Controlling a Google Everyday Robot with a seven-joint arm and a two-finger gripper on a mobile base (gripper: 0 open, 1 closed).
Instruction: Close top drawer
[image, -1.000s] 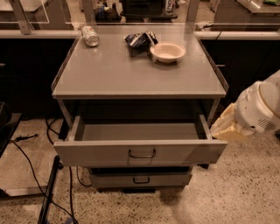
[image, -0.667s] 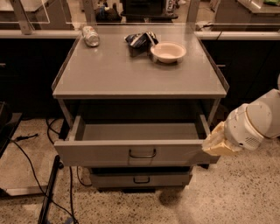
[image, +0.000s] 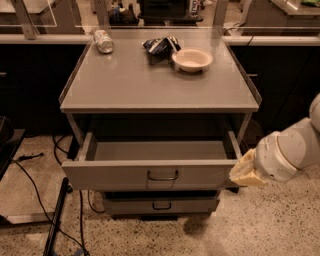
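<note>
Just left of the gripper (image: 245, 173) we see the top drawer (image: 120, 172), pulled well out; the gripper seems to touch the right corner of the drawer's front, and is closed. Further left is the drawer's handle (image: 162, 175); above-left, a bowl (image: 192, 59).

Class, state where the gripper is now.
Camera view, right side: the gripper is at the right end of the front of the open top drawer.

Arm (image: 290, 152) is chunky glossy white, fat rounded segments with a thin dark seam at the joint. Gripper (image: 243, 173) is a yellowish-tan wedge, sitting around 4 o'clock in frame.
</note>
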